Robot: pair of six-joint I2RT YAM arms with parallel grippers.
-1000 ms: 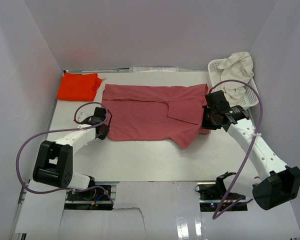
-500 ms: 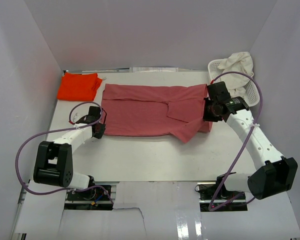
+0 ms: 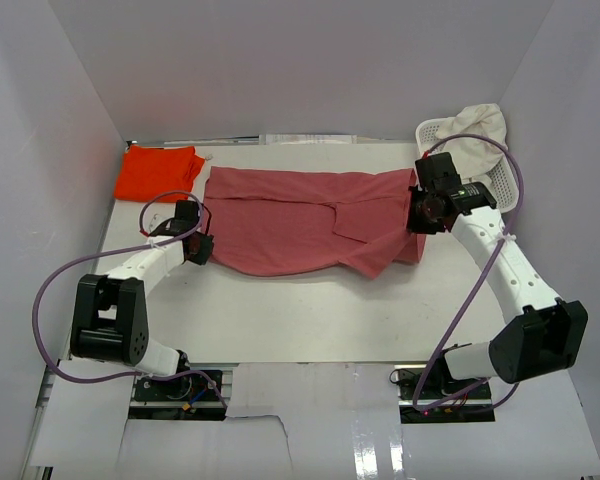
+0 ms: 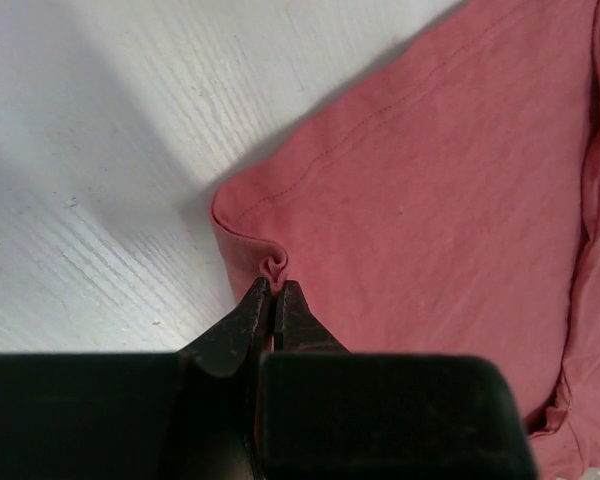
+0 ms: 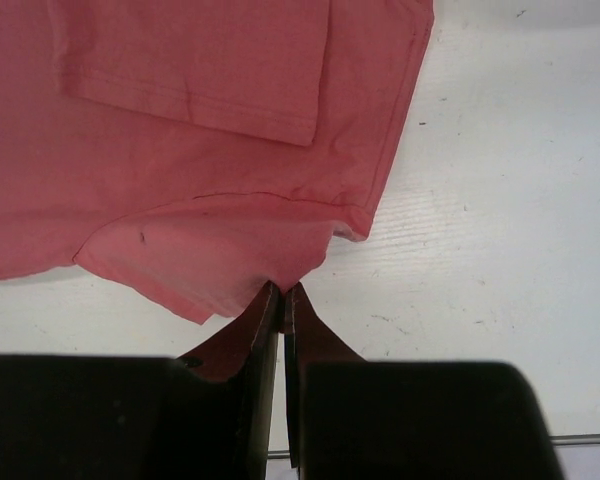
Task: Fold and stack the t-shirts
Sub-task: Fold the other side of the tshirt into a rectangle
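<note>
Observe the counter (image 3: 280, 310): the rose-red t-shirt (image 3: 300, 220) lies at centre, its near hem now drawn toward 12 o'clock, so the fold is progressing. The left jaws and right jaws each stay clamped on a hem corner.

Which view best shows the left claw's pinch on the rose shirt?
Left wrist: left claw shut on the rose shirt, hem puckered. Top external shows it small at the shirt's edge; right wrist misses it.
</note>
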